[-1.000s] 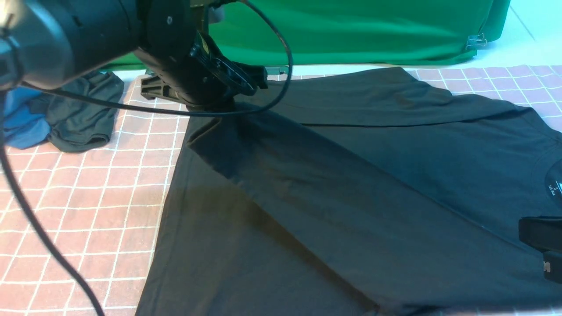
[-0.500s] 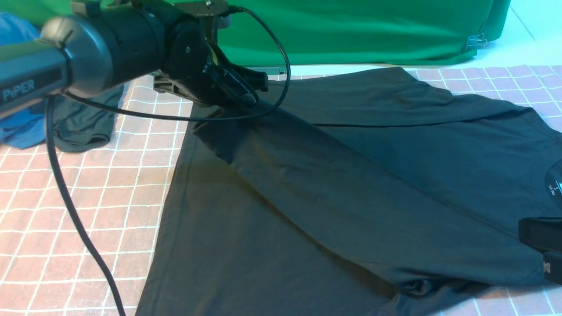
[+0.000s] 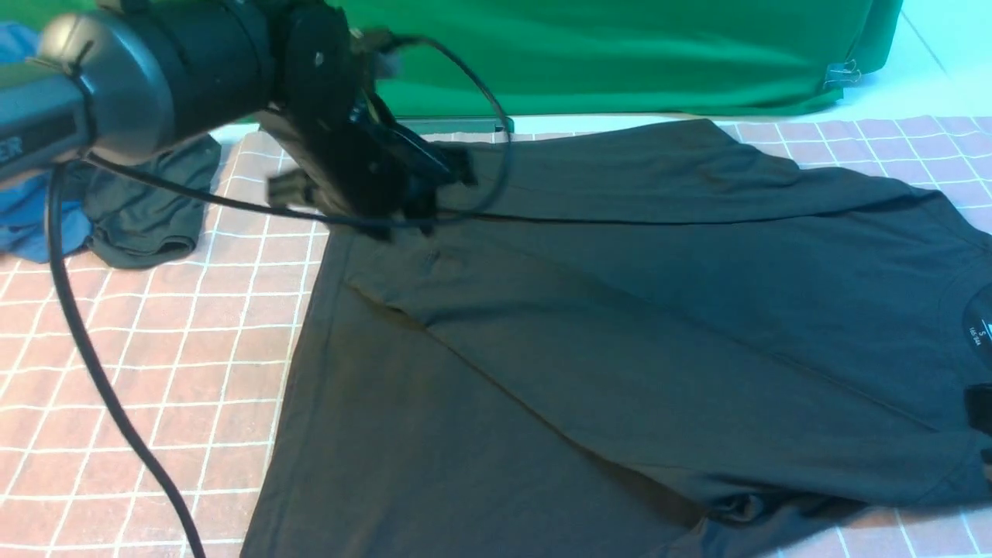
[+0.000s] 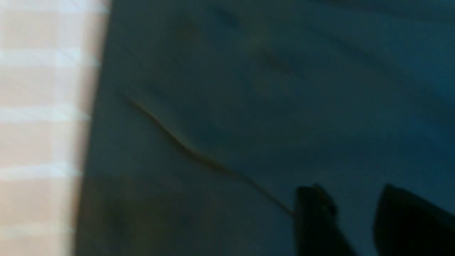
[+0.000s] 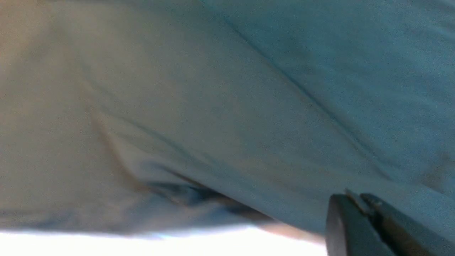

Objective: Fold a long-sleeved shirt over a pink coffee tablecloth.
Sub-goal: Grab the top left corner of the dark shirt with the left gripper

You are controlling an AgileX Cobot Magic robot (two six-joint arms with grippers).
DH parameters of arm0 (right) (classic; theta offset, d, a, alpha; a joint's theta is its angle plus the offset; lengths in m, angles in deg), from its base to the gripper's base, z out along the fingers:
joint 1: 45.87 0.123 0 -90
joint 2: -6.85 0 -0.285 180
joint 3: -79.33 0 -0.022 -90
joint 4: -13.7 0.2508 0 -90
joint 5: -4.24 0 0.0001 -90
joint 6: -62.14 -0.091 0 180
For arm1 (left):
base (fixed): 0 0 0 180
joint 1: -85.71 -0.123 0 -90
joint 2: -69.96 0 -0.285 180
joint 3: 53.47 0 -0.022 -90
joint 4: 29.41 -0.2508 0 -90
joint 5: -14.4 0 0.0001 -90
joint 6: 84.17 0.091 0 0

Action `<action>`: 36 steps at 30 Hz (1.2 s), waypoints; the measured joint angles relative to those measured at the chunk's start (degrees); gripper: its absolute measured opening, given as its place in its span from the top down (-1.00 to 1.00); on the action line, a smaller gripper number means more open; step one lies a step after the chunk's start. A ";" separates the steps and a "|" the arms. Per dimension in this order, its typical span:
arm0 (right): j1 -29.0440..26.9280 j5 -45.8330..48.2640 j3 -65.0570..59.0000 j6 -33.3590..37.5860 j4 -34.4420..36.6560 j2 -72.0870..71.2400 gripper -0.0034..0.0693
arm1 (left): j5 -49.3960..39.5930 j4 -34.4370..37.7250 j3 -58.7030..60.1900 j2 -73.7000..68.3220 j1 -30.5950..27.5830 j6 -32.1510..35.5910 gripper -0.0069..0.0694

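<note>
Long-sleeved shirt (image 3: 620, 349) noted as plain black; white print seen on its neck label (image 3: 981, 328). Pink coffee tablecloth (image 3: 155, 372) under shirt: dusty pink, gridded in thin white lines. Left of shirt: dark grey-green garment (image 3: 147, 209), blue garment (image 3: 31, 225). Beyond shirt: backdrop cloth (image 3: 620, 54) recorded plain green.

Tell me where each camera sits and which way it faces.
Front view: between the arms, facing forward over the long-sleeved shirt on the pink coffee tablecloth; the left arm shows.
Left wrist view: on the left wrist, facing down at the shirt; the left gripper shows, jaws apart.
Right wrist view: on the right wrist, close to the shirt; the right gripper shows, jaws together.
Front and left wrist views share the shirt's edge on the tablecloth.
</note>
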 joint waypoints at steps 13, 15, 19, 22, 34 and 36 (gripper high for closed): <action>0.00 11.37 7.34 -1.41 -6.59 3.35 0.81 | 13.02 5.65 6.72 -3.81 31.35 2.10 0.71; 0.00 11.37 7.27 -1.41 -6.59 3.50 0.81 | 16.76 5.40 6.72 -5.07 32.88 2.10 0.60; 0.00 11.32 7.21 -1.54 -6.53 3.52 0.81 | 21.31 5.35 6.72 -7.48 33.92 2.16 0.26; 0.00 11.32 7.21 -1.77 -6.53 3.52 0.81 | 22.06 5.35 6.72 -9.61 33.89 2.16 -0.03; 0.00 10.61 7.17 -2.75 -6.42 3.52 0.81 | 26.88 5.49 6.79 -13.21 33.57 2.15 -0.31; 0.00 10.07 7.17 -2.75 -6.42 3.52 0.81 | 27.41 5.03 6.79 -13.80 33.52 2.15 -0.21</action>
